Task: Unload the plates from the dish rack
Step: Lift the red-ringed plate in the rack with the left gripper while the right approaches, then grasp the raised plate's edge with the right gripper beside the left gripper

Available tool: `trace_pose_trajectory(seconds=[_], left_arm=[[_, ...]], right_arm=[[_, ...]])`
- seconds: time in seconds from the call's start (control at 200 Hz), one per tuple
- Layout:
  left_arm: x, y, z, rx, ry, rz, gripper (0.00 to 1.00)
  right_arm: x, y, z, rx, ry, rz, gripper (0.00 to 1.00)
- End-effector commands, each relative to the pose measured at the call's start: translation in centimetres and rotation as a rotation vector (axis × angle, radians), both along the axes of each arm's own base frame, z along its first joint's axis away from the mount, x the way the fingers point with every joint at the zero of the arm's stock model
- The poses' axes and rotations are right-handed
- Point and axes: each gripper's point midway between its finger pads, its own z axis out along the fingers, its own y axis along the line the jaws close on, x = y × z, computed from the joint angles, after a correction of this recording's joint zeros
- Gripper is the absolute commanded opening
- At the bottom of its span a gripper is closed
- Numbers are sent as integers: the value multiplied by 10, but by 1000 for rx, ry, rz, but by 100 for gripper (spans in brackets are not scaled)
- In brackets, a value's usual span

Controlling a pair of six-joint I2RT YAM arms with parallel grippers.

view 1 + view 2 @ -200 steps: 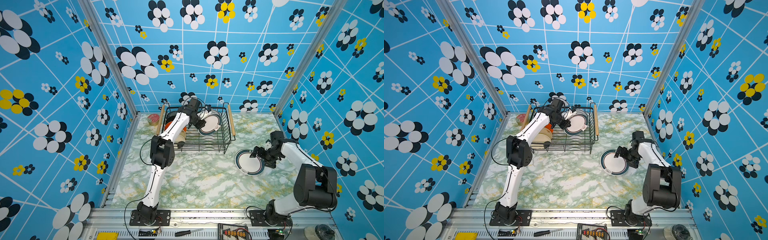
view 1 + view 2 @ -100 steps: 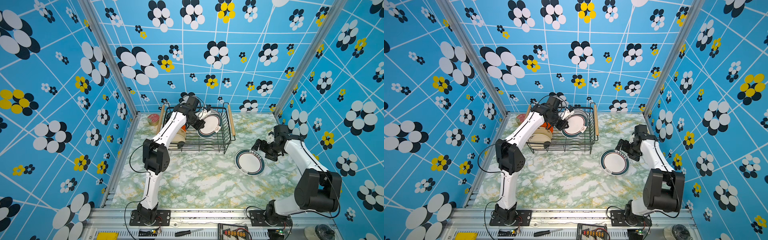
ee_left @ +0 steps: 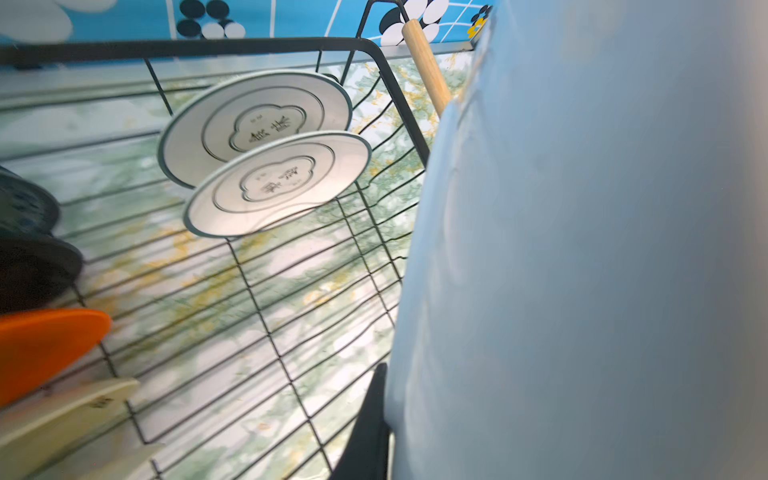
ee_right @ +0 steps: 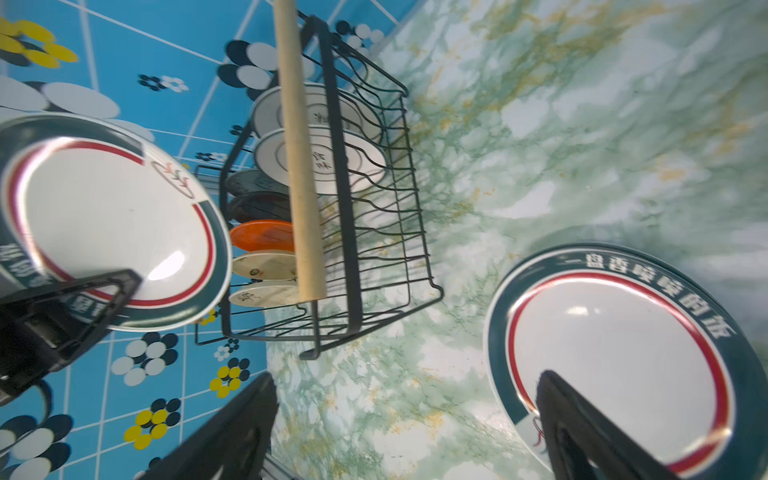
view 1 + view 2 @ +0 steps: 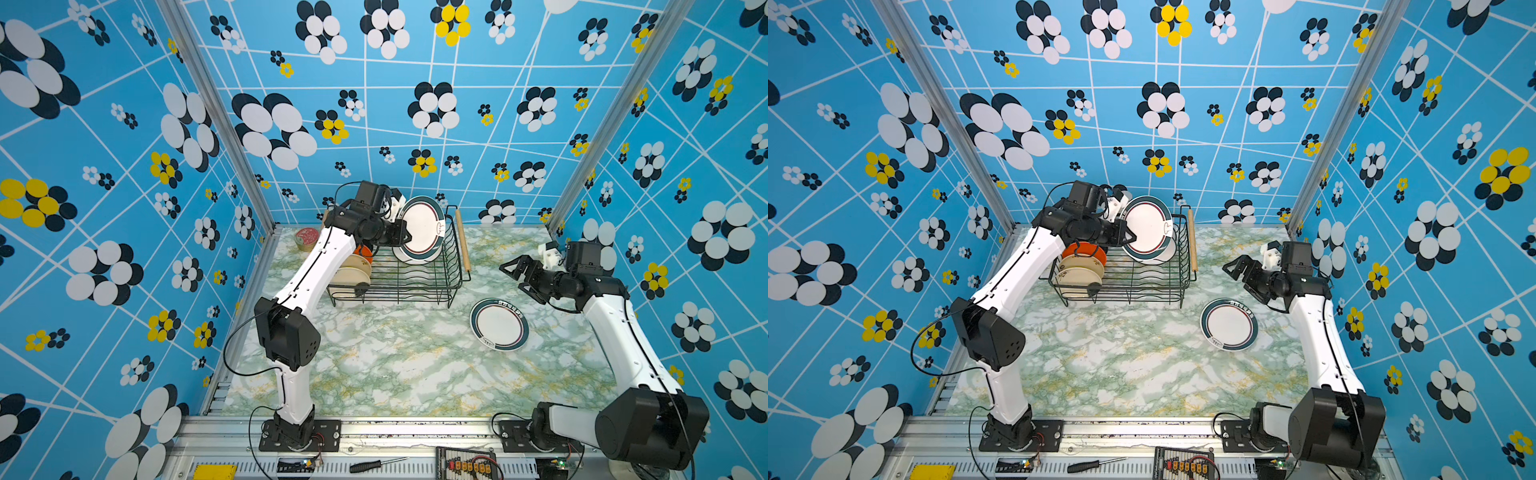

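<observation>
My left gripper (image 5: 405, 235) is shut on the rim of a large white plate (image 5: 422, 226) with a dark rim, held upright above the far right part of the black wire dish rack (image 5: 453, 266). That plate (image 3: 582, 249) fills half the left wrist view, beside one black finger (image 3: 370, 432). Two more white plates (image 3: 274, 183), an orange plate (image 5: 1084, 249) and cream ones (image 5: 1079, 270) stand in the rack. Another dark-rimmed plate (image 5: 498, 324) lies flat on the table. My right gripper (image 5: 513, 276) hangs open and empty just beyond that plate (image 4: 615, 353).
A small red-lidded tin (image 5: 306, 237) sits at the back left beside the rack. The rack's wooden handle (image 5: 462, 241) runs along its right side. Patterned blue walls close in three sides. A screwdriver (image 5: 374, 464) lies on the front rail.
My left gripper has lifted the white plate higher above the rack. The right gripper has risen away from the plate on the table, staying open.
</observation>
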Motion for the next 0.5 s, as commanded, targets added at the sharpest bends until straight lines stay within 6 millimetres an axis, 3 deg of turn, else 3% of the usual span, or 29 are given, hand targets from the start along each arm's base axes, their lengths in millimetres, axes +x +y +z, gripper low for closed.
trace_pose_trajectory(seconds=[0.0,0.09,0.23,0.445,0.46,0.495], left_arm=[[-9,-13,37,-205,71,81,2],[-19,-14,43,-235,89,118,2],[-33,-25,56,-446,131,135,2],[-51,-24,59,-588,143,194,1],[-51,-23,59,-596,144,198,0],[-54,-23,58,-601,144,205,0]], right_arm=[[8,33,43,186,-156,72,99],[12,49,57,241,-201,94,99],[18,71,66,302,-222,112,99],[30,102,60,367,-199,150,91],[26,115,60,373,-193,183,90],[25,123,60,386,-191,203,88]])
